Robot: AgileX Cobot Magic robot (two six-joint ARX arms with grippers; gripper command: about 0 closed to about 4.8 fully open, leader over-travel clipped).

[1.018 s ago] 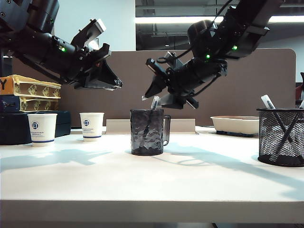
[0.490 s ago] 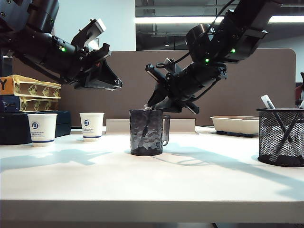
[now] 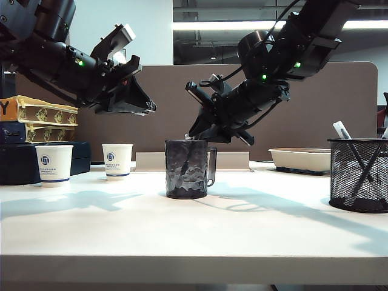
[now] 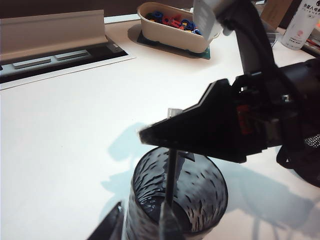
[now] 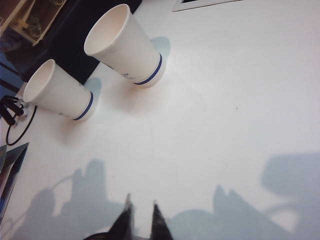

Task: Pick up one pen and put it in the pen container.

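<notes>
White bench (image 3: 194, 230): right hand (image 3: 193, 134) at dimpled mug (image 3: 187, 168) rim, fingers narrowed around the pen (image 4: 171, 172); left hand (image 3: 136, 91) nearly closed, aloft at left.

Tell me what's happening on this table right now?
The right gripper is down at the rim of the dark dimpled mug mid-table, its jaws narrowed around a pen standing in it. Whether the grip is firm is unclear. The left gripper hangs nearly closed above the two paper cups. The mesh pen container, already holding pens, waits at the table's right edge.
</notes>
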